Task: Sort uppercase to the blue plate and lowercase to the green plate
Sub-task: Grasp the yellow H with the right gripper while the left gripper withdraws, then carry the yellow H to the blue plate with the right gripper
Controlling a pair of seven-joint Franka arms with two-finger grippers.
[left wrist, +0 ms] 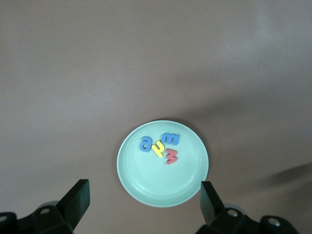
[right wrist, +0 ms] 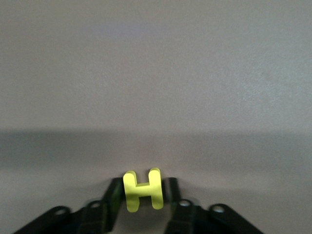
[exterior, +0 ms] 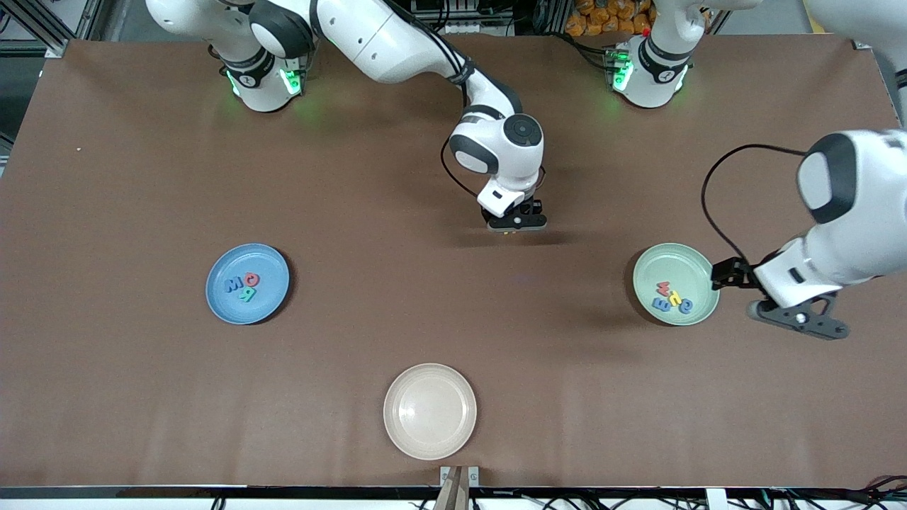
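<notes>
Yellow H (right wrist: 142,190) upright between right tool's (right wrist: 141,197) fingers.

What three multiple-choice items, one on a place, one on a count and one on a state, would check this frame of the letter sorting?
1. Where is the yellow H?
A. on the blue plate
B. between the right gripper's fingers
C. on the beige plate

2. How many letters lie on the green plate?
A. two
B. three
C. four

3. How does the left gripper stand?
A. open, holding nothing
B. shut on a red letter
C. shut on the plate's rim

Key: 1 B, the right wrist view shows the H clamped in the right gripper, low over bare table. 2 C, the left wrist view shows two blue letters, a yellow one and a red one. 3 A, its fingers stand wide apart above the green plate.
</notes>
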